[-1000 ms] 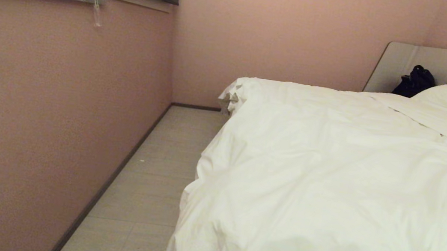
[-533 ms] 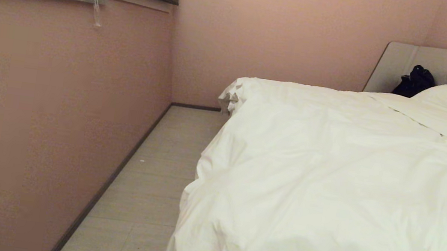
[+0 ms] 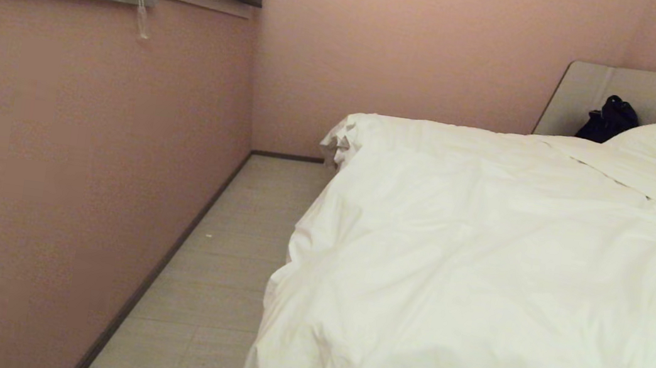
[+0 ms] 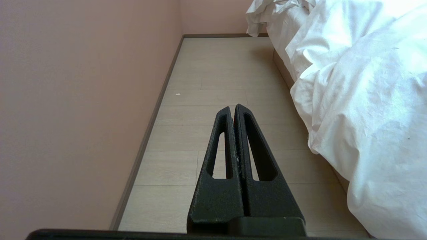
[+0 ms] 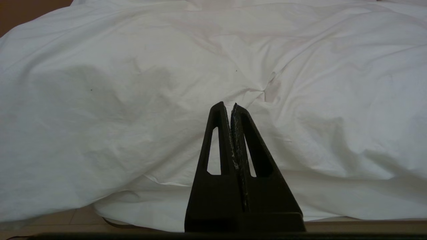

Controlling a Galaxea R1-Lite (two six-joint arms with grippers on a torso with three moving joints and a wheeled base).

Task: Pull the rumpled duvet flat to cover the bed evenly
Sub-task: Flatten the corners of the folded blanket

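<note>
Nearest the robot, the left gripper [image 4: 235, 107] hangs over the floor [image 4: 213, 83] and the right gripper [image 5: 232, 106] faces the duvet [image 3: 482, 261]; both are closed and empty. Nothing is grasped yet; next, likely open and take the hanging near edge. Farther on, the bed [image 4: 280, 65] leaves a narrow aisle by the wall [image 3: 82, 177].

Dim, warm indoor light tints the pink wall [image 3: 82, 177] and floor [image 3: 212, 295]. The white duvet [image 3: 511, 284] glares, nearly washed out, at its near folds. Soft shadows fill its creases. The wall looks smeared and slightly blurry.
</note>
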